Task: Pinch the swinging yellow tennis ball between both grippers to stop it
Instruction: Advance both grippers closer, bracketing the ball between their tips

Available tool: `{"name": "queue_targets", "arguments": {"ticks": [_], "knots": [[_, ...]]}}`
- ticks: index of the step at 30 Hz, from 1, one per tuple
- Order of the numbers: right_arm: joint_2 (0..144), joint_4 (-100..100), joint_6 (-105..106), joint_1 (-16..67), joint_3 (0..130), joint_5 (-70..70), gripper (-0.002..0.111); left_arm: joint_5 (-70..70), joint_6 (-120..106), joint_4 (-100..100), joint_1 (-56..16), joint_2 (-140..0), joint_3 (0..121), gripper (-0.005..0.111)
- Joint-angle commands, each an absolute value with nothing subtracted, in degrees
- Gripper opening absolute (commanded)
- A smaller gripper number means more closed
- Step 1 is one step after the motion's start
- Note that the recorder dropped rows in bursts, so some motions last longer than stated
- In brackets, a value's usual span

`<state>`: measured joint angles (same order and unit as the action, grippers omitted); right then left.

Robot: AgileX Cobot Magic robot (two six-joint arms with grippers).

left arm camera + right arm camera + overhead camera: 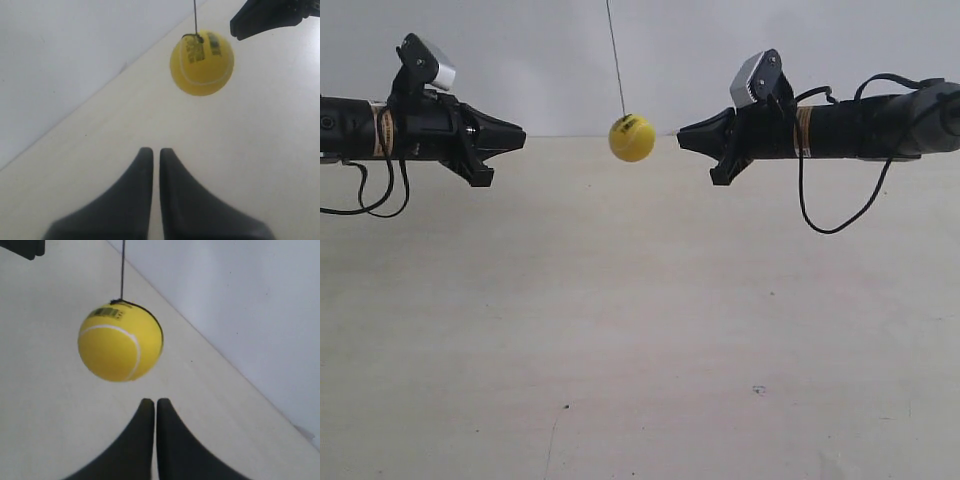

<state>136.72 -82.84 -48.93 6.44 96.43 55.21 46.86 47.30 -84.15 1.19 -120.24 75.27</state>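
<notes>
Yellow tennis ball (pixel 631 138), gaps both sides

The yellow tennis ball (pixel 631 138) hangs from a thin dark string (pixel 616 55), showing its white seam and dark print (the print sits by the knot). It hangs between the two grippers and touches neither. The right gripper (pixel 155 401) is just beside it with its jaws together. The left gripper (pixel 156 150), also closed, is farther off.

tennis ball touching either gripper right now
Apart. The exterior view shows open space on both sides of the tennis ball. Each wrist view shows a gap between it and the left gripper or right gripper.
</notes>
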Motion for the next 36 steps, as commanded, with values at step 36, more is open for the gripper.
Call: {"name": "queue_targets", "arguments": {"ticks": [36], "knots": [[143.45,-87.37,-56.07,6.51,108.24,57.83,0.0,51.66,51.62,-88.97,1.07,-130.61,88.19,0.005]]}}
